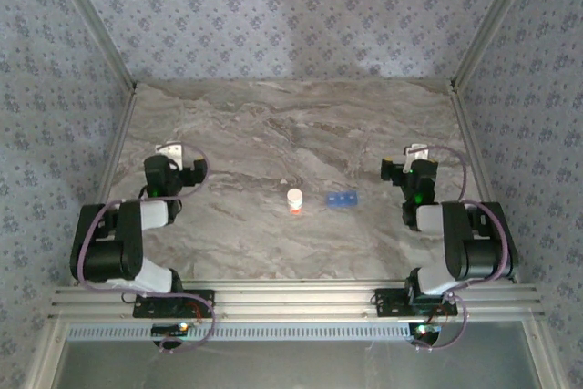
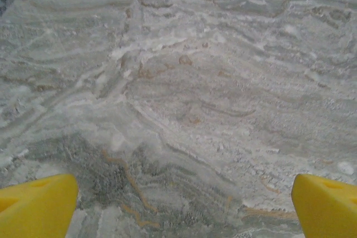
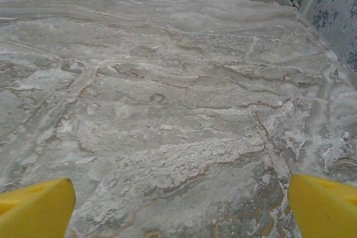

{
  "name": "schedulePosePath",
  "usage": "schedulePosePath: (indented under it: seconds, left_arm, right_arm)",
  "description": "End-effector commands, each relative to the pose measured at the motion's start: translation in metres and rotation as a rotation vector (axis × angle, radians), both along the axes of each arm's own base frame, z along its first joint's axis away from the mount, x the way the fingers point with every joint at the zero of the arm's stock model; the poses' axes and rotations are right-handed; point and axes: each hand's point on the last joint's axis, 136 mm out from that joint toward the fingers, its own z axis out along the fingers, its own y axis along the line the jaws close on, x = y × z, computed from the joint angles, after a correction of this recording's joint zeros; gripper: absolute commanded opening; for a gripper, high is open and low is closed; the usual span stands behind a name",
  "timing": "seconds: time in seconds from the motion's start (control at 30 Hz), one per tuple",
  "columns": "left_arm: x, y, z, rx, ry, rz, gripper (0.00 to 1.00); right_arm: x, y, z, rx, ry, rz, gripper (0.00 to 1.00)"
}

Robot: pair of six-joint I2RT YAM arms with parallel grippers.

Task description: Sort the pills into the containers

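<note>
At centre of marbled surface (image 1: pixel 273 125): translucent blue pill box (image 1: pixel 342 199) lying flat, just right of upright white-and-orange bottle (image 1: pixel 294 200), not touching. Compartments too small to tell apart. Left jaws released, spread wide, grasping nothing, yellow fingertips (image 2: pixel 36 204) over bare surface. Right jaws likewise released, empty, fingertips (image 3: pixel 326 204) over bare surface, well apart from pill box.

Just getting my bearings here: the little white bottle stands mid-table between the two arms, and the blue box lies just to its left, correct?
Not quite. The blue box lies just to the right of the white bottle, not to its left. The top external view shows this. The rest holds: the bottle stands mid-table between the two arms.
</note>
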Motion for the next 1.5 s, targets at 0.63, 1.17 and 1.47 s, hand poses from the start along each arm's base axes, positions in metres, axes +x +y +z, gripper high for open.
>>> schedulePosePath:
  seconds: [0.63,1.17,1.47]
  left_arm:
    - [-0.037,-0.039,0.151,-0.328,-0.031,0.057,0.98]
    - [-0.066,-0.139,0.097,-0.284,0.196,-0.135,0.98]
    - [-0.059,-0.144,0.068,-0.359,0.249,-0.074,0.98]
  right_arm:
    - [-0.021,0.043,0.093,0.488,0.180,0.038,1.00]
    - [-0.134,0.206,0.025,0.383,0.570,0.445,0.86]
    - [-0.169,0.256,-0.012,0.384,0.606,0.473,0.83]
